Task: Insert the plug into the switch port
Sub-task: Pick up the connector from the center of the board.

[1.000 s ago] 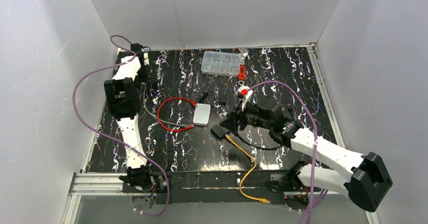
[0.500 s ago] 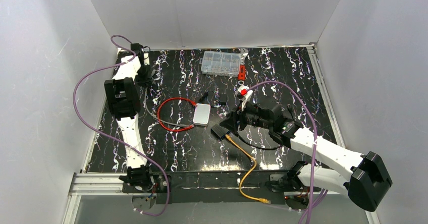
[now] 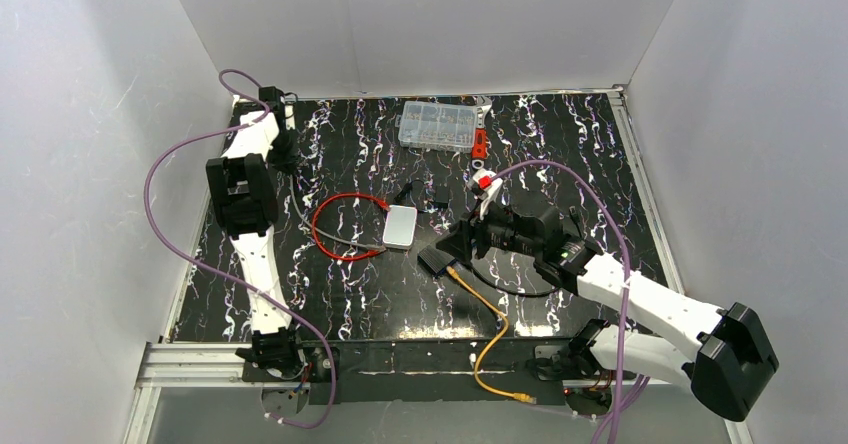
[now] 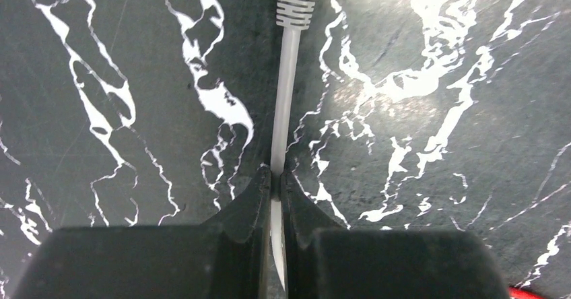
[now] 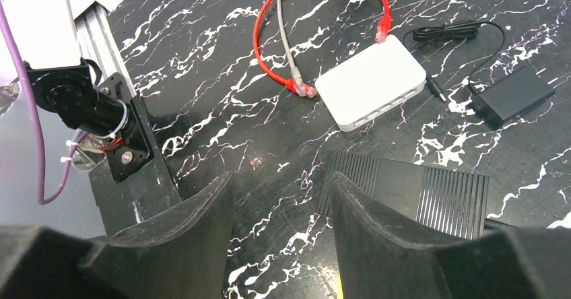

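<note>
White-veined marble (image 4: 438, 144); grey cable (image 4: 283, 124) in left claw (image 4: 274, 176)

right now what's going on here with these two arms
The left hand is shut on a thin grey cable. The right hand is open and empty, hovering next to the black switch. The orange cable trails away from that switch, with neither hand on it.

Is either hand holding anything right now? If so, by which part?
Left hand pinches the grey cable on its bare cord, behind the ribbed boot. Right hand is open, holding nothing.
</note>
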Controlling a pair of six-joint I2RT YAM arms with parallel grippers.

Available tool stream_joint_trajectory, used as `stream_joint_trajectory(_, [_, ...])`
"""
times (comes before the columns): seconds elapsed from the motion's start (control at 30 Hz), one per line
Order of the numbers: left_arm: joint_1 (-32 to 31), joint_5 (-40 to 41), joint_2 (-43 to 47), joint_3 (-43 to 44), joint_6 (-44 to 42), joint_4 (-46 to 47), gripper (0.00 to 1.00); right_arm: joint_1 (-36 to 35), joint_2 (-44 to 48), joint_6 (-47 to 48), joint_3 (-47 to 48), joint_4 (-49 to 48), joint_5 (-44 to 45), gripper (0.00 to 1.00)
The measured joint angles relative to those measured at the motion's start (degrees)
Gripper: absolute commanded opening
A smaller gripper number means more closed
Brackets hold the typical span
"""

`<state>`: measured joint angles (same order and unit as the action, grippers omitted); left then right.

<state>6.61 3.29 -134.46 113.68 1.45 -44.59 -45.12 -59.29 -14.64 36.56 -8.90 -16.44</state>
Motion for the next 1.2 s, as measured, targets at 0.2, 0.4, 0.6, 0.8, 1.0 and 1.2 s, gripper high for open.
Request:
stream_joint_trajectory(0.2, [0.0, 4.1, 3.8, -4.5, 0.7, 0.5, 0.0, 0.0, 2.1, -0.1, 0.0, 1.1, 0.2, 0.58])
stream_joint_trajectory(0.4, [0.0, 9.0, 13.3, -8.5, 1.6, 0.8, 0.0, 0.0, 5.9, -0.1, 0.0, 3.1, 1.2, 0.58])
stream_joint_trajectory(0.6, [-0.1, 12.6, 25.4, -9.9, 2.2, 2.0, 0.0, -0.3, 9.4, -0.1, 0.0, 5.2, 2.5, 0.58])
stream_joint_trajectory(0.8, [-4.3, 19.4, 34.6, -9.9, 0.3, 2.8, 0.0, -0.4, 11.8, -0.1, 0.0, 7.4, 4.0, 0.6])
stream_joint_trajectory(1.0, [-17.7, 30.8, 39.9, -12.1, -7.6, 6.3, 0.0, -0.4, 14.3, 0.4, 0.0, 10.3, 6.1, 0.65])
stream_joint_trajectory(1.2, [-27.1, 42.1, 47.3, -17.8, -18.8, 12.5, 0.0, -0.4, 17.0, 2.4, 0.1, 12.8, 10.2, 0.68])
